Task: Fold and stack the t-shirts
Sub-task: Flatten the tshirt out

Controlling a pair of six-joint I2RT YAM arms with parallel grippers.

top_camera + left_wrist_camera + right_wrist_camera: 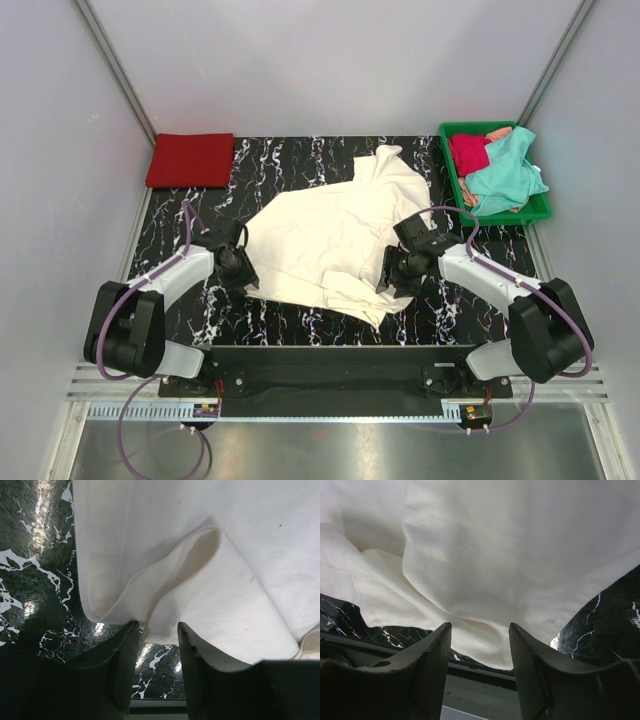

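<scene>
The step in hand looks like straightening out the cream shirt, with both grippers low at its edges, set to take hold. The left gripper (157, 628) stands about half open. A doubled hem of the cream shirt (330, 235) lies just between its fingertips, and bare table (270, 322) shows in the gap below, so the cloth is touched, not pinched. The right gripper (480, 628) is a little wider. A soft bulge of the same shirt hangs into its gap, and its jaws are not closed on it either.

Next, I judge, each gripper must close on its edge, then both lift together so the cloth neither drags nor bunches. The left has more than one layer at its tips and may catch only one.

The cream shirt lies rumpled across the middle of the table. The left gripper is at its left edge and the right gripper at its near-right side. Part of the shirt is doubled over at the near side.

A red shirt (190, 160) lies folded flat at the far left, well apart. At the far right a tray (451, 170) holds the teal shirt (505, 175) and the crimson shirt (467, 152) in a loose heap, with a bit of peach cloth (498, 133) beside them. So one shirt is folded and the rest wait.
</scene>
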